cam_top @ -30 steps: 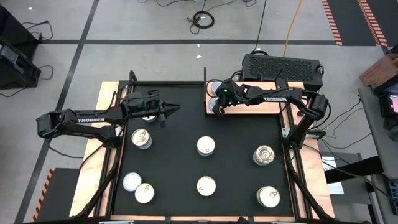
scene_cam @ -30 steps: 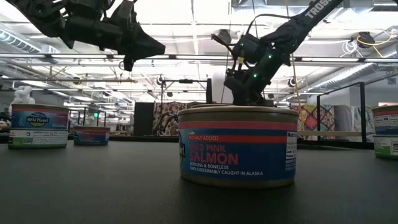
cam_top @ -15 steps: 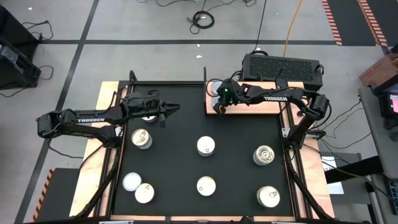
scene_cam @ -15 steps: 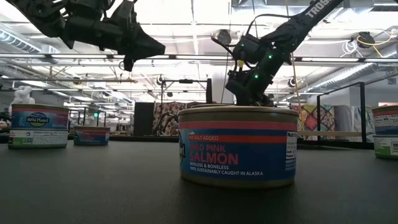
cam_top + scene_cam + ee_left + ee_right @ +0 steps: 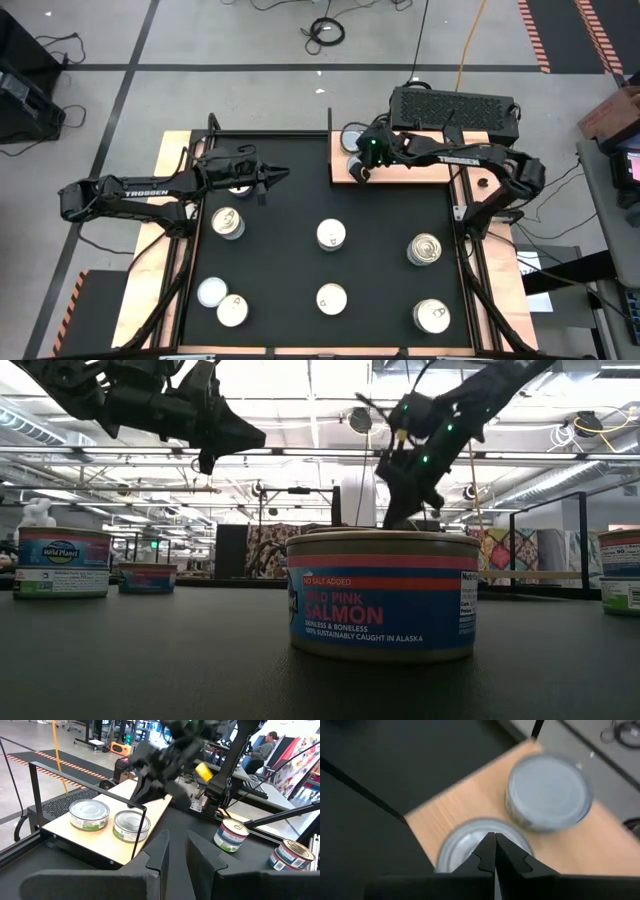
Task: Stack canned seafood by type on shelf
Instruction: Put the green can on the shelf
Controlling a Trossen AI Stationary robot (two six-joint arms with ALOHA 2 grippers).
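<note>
Right wrist view: right gripper (image 5: 494, 851), jaws together, above two tins (image 5: 547, 792) on shelf (image 5: 570, 847).

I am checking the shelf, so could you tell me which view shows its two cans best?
The left wrist view: both cans stand side by side on the shelf. The right wrist view blurs them, and the high view partly hides them.

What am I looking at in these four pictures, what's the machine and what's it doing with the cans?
It is a two-armed robot at a table. One camera looks straight down, one sits at table height, and one rides on each wrist. Round seafood tins lie scattered on a black mat. At the far edge is a light wooden shelf with two silver-topped tins side by side. The right gripper hangs over them, fingers shut and holding nothing. The left gripper waits above the mat, also empty. The tin nearest the low camera reads pink salmon.
</note>
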